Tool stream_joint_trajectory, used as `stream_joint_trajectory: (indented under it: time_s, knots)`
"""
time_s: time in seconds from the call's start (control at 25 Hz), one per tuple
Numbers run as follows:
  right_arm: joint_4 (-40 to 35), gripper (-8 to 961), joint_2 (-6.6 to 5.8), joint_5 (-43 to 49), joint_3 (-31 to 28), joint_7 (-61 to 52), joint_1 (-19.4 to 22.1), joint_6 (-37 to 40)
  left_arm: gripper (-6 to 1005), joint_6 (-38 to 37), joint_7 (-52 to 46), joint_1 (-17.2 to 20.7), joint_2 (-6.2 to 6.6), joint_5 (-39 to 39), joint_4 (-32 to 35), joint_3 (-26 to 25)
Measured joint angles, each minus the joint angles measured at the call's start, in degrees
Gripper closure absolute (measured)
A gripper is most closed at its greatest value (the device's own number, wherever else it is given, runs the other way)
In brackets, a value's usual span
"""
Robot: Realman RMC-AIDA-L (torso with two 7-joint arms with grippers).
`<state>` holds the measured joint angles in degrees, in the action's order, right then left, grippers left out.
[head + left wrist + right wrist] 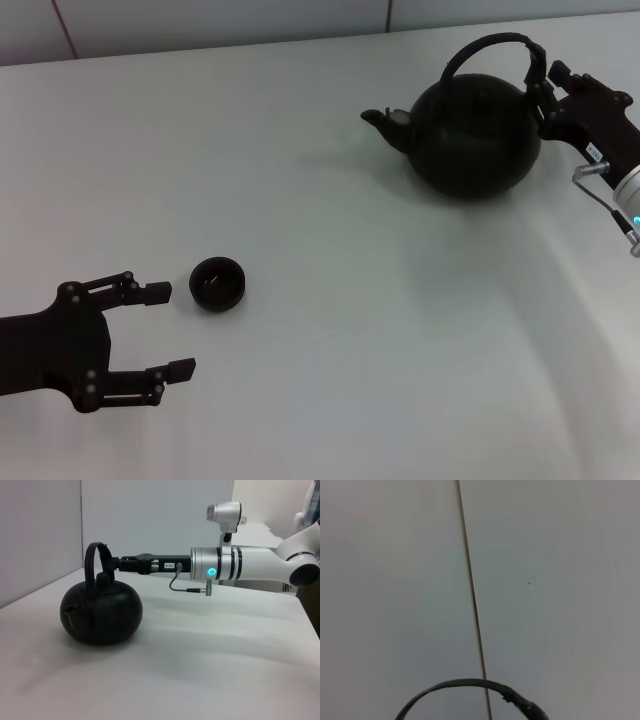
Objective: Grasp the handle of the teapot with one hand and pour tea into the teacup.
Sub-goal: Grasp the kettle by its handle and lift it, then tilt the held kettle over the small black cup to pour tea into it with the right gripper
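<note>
The matte-black teapot [470, 135] stands upright on the white table at the far right, spout pointing left. It also shows in the left wrist view [102, 612]. Its arched handle [490, 42] rises over the lid and shows in the other views too [92, 560] [470, 684]. My right gripper [545, 95], on a silver wrist, is half open, with one jaw on either side of the handle's right end [111, 565]. The tiny black teacup [217, 283] sits at the near left. My left gripper [170, 332] is open and empty, just left of the cup. No tea shows.
The white table [350, 330] runs to a pale wall at the back. The right arm [235, 567] reaches in level over the table from the right. Nothing else stands on the table.
</note>
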<state>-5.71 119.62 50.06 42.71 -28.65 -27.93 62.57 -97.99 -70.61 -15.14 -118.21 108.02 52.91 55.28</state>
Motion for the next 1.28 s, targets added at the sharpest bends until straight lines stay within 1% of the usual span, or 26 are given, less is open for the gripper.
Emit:
stream_joint_trajectory:
  time_s: [0.24,0.56,0.88,1.0,1.04,1.08,1.16,1.2,1.24,1.28]
  knots:
    - [0.0,785,0.00,0.0,0.1,0.0,0.1,0.0,145,0.0,0.0,0.0,0.00,0.0,0.0,0.0]
    - [0.0,859,0.00,0.2,0.4,0.4,0.0,0.5,144,0.0,0.3,0.3,0.07,0.0,0.0,-0.1]
    - [-0.6,860,-0.11,0.7,1.6,0.4,-0.7,1.9,144,-0.3,0.1,0.4,0.09,0.0,0.0,-0.2]
    - [-1.3,859,-0.13,0.9,4.1,0.5,-1.0,3.6,144,-0.2,0.1,0.5,0.09,0.0,0.1,-0.2]
    - [-2.0,859,-0.14,1.0,5.9,0.5,-1.3,4.3,144,-0.2,0.2,0.5,0.09,0.0,0.1,-0.4]
    - [-2.0,859,-0.14,1.0,5.9,0.5,-1.3,4.3,144,-0.2,0.2,0.5,0.09,0.0,0.1,-0.4]
    - [-2.9,859,-0.20,1.0,8.0,0.5,-1.8,4.5,144,-0.3,0.3,0.6,0.09,0.0,0.1,-0.7]
    - [-3.5,859,-0.23,1.0,9.3,0.5,-2.0,4.6,144,-0.4,0.3,0.6,0.09,0.0,0.1,-0.9]
    - [-4.7,859,-0.26,1.1,12.0,0.6,-2.3,4.6,144,-0.5,0.3,0.7,0.09,0.0,0.1,-0.9]
    - [-4.7,859,-0.26,1.1,12.0,0.6,-2.3,4.6,144,-0.5,0.3,0.7,0.09,0.0,0.1,-0.9]
